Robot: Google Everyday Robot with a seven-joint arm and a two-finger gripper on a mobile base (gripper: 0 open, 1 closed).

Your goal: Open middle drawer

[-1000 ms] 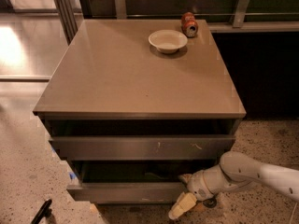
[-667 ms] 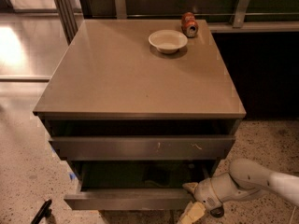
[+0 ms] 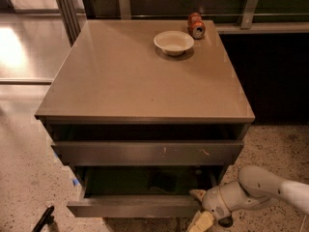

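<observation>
The low square cabinet with the smooth tan top [image 3: 135, 81] stands in front of me. Under its upper drawer, the grey front with white scratches [image 3: 145, 152], the wide, shallow grey-brown metal middle drawer [image 3: 130, 208] is already drawn out some way, and its dark inside shows. My white arm [image 3: 260, 187] reaches in low from the right. My cream two-finger gripper [image 3: 194, 209] sits at the right end of that plain front, one finger [image 3: 197, 194] over the lip inside and the other below and outside, with the jaws open, not clamped on the front edge. Since I meet the drawer at one end and not the middle, I judge the main risk is that it skews and binds. The pull should run straight back along the drawer's travel, level and slow, with the inside finger firm so the smooth lip does not slide out. On top, the shallow white bowl [image 3: 174, 42] and the red drink can lying on its side [image 3: 195, 25] sit near the back edge, so a smooth pull should not shake them.
</observation>
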